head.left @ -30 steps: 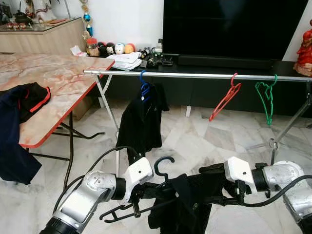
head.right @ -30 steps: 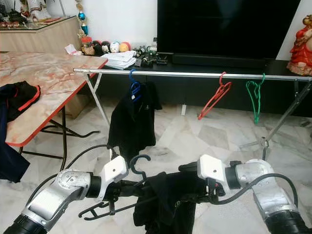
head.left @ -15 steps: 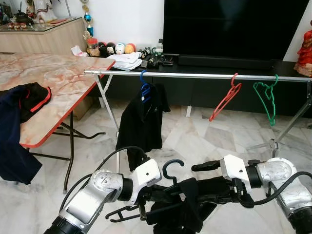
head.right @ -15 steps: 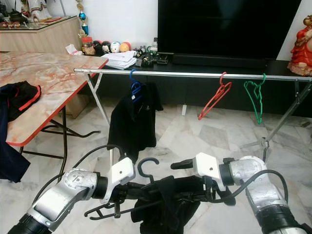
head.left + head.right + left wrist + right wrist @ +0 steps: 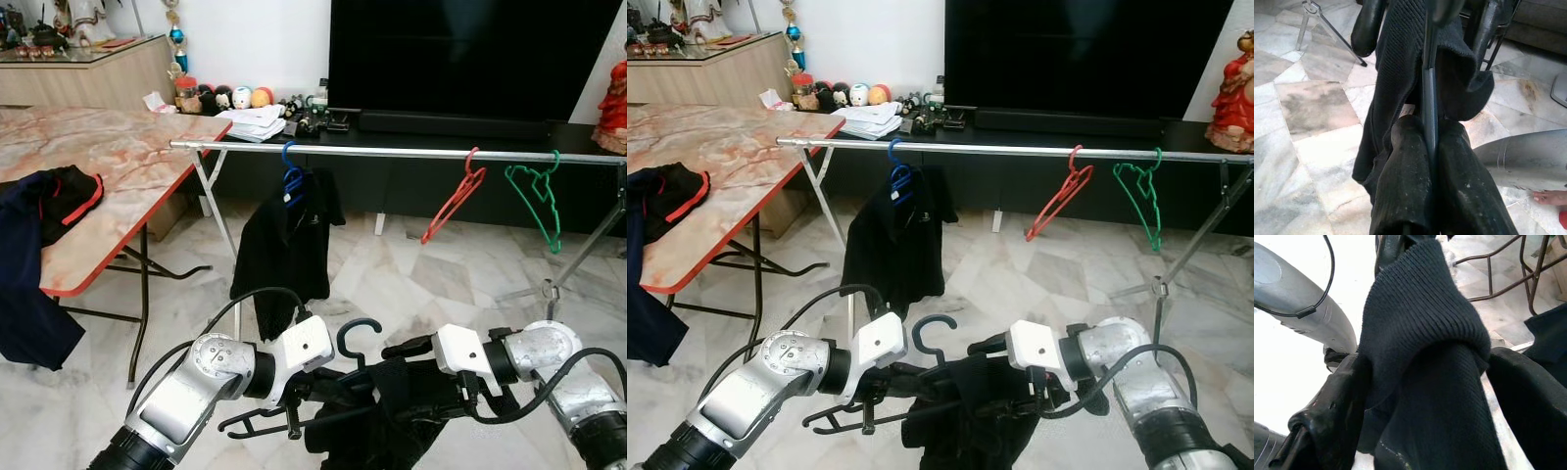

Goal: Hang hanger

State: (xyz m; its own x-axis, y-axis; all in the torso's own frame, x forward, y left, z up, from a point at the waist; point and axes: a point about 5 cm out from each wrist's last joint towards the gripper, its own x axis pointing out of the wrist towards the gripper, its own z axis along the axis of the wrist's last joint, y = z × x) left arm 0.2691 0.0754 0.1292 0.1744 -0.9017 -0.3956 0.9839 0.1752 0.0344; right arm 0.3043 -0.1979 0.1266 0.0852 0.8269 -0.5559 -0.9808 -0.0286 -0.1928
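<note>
Left eye view: left end effector (image 5: pixel 328 392), pinching the hanger (image 5: pixel 355 338), has lifted it higher.

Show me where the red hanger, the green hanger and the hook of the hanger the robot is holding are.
red hanger (image 5: pixel 453 208): left eye view, its slanting arm below the rail.
green hanger (image 5: pixel 538 196): left eye view, its upper wire frame.
black hanger (image 5: pixel 359 326): left eye view, top of its hook.

Both silver arms are bent inward, low in front of the body, with the wrists facing each other. The left gripper (image 5: pixel 1430 161) has its two black fingers pressed together on a thin bar. The right gripper (image 5: pixel 1425 382) has its fingers spread, one on each side of a dark knitted cloth.
</note>
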